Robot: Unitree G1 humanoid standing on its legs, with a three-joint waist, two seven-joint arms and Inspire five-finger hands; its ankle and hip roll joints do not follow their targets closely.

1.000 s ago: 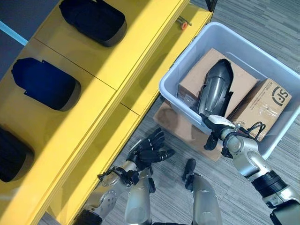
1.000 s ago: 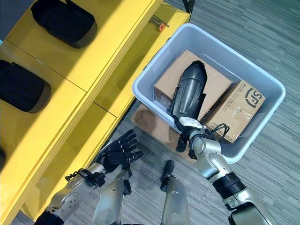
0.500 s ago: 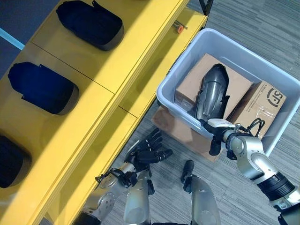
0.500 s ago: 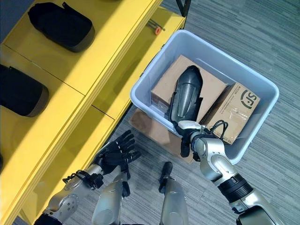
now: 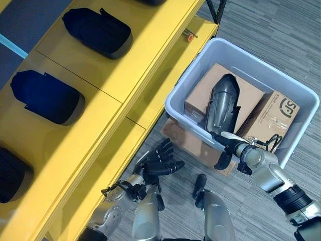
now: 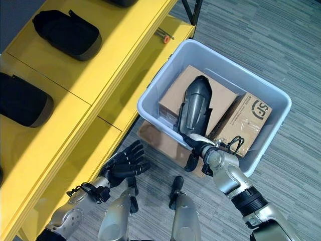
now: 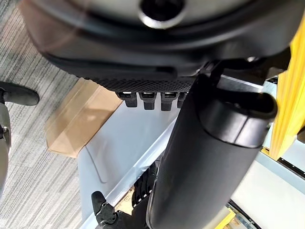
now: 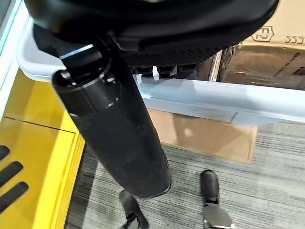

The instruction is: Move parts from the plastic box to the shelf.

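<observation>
A long dark grey part (image 5: pixel 223 105) lies on cardboard boxes inside the pale blue plastic box (image 5: pixel 266 69). My right hand (image 5: pixel 228 144) sits at the box's near rim, touching the part's lower end. Its thumb (image 8: pixel 119 129) hangs straight outside the wall (image 8: pixel 200 98) with nothing pinched. My left hand (image 5: pixel 160 160) hovers low over the floor beside the yellow shelf (image 5: pixel 115 75), with its fingers spread and empty. Four dark parts lie on the shelf top: one at the back (image 5: pixel 98 27), two in the middle (image 5: pixel 47 98), and one at the near edge (image 5: pixel 10 173).
Two cardboard boxes fill the plastic box, a plain one (image 5: pixel 246 88) under the part and a printed one (image 5: pixel 273 113) at the right. A cardboard sheet (image 5: pixel 183 140) lies under the box on the grey carpet. A small orange-tipped item (image 5: pixel 188 35) rests on the lower shelf board.
The whole picture has shifted, so the camera moved. My right hand stays at the box's near rim by the part's lower end. The left hand keeps its spread pose.
</observation>
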